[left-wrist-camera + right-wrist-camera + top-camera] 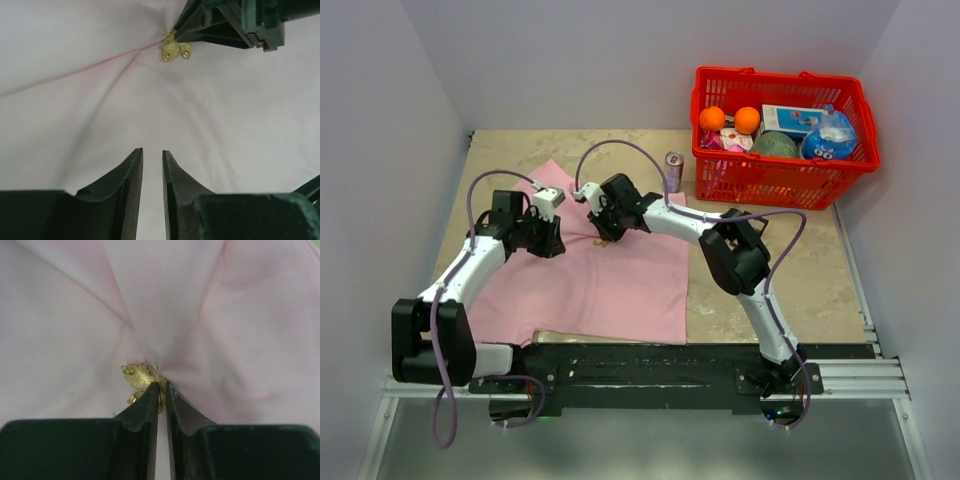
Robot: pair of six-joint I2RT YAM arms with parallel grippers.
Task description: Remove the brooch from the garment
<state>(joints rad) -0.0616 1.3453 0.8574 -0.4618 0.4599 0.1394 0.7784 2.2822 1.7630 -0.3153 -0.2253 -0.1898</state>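
The pink garment (610, 285) lies spread on the table. The small golden brooch (139, 375) is pinned to it, and the cloth puckers into folds around it. It also shows in the left wrist view (173, 49) and as a speck from above (603, 241). My right gripper (161, 386) is shut on the brooch's right edge, tips down on the cloth (605, 234). My left gripper (152, 151) hovers over the garment (100, 100) a little left of the brooch (546, 238). Its jaws are nearly together with nothing in the narrow gap.
A soda can (673, 171) stands just past the garment's far right corner. A red basket (782, 170) with two orange fruits (747, 119) and packets sits at the back right. Walls close in the table on the left, back and right.
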